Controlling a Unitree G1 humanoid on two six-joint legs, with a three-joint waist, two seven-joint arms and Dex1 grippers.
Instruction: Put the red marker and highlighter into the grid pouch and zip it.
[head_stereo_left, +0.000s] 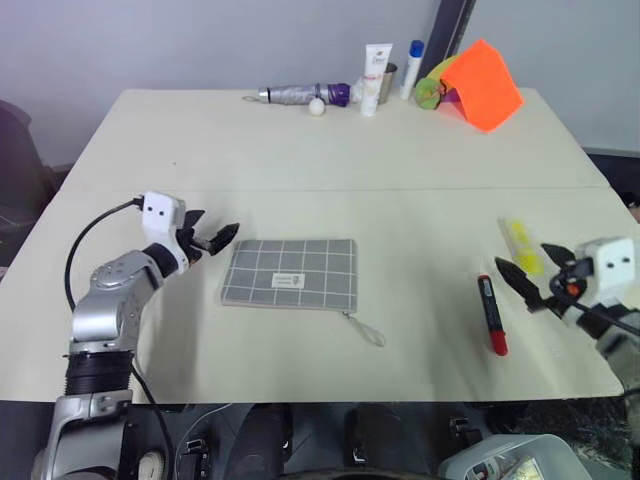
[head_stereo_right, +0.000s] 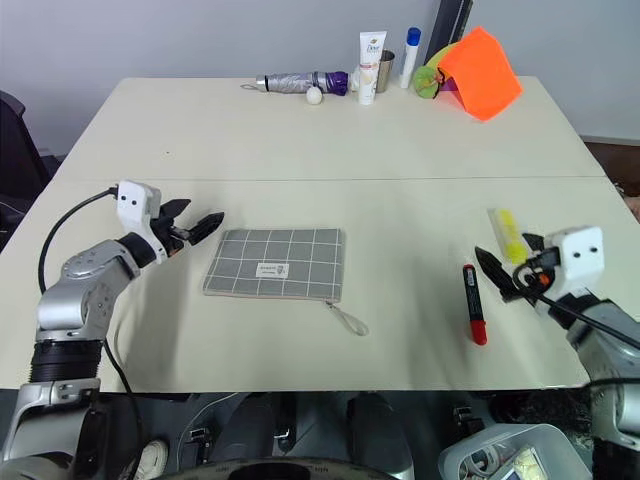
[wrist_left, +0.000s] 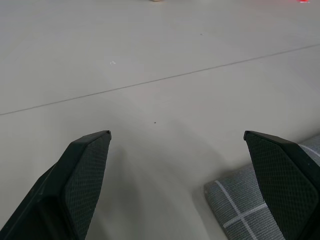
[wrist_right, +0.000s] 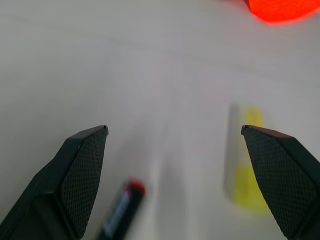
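**So far nothing is picked up: both grippers are spread beside their targets**

Plainly the work has not begun. The grid pouch (head_stereo_left: 290, 274) lies flat at the centre of the left eye frame, its zipper edge along the lower side and the cord pull (head_stereo_left: 367, 331) trailing toward the lower right. I cannot tell whether the zip is closed.

The left gripper (head_stereo_left: 213, 239) hovers at centre left, just beside the pouch's left end, its black fingers (wrist_left: 85, 170) released wide and holding nothing; the left wrist view catches a pouch corner by one finger. Judging from this, it is placed to pin or lift the pouch.

At the right of the frame, the red marker (head_stereo_left: 492, 314) lies on the cream table (head_stereo_left: 300, 150), with the yellow highlighter (head_stereo_left: 523, 245) just above and to its right, the two apart. The right gripper (head_stereo_left: 531, 275) is moving between them, jaws spread and empty, probably lined up for whichever pen it takes first.

Along the top edge, well apart, stand a folded umbrella (head_stereo_left: 300, 94), a white tube (head_stereo_left: 375, 76) and an orange folder (head_stereo_left: 485, 84)
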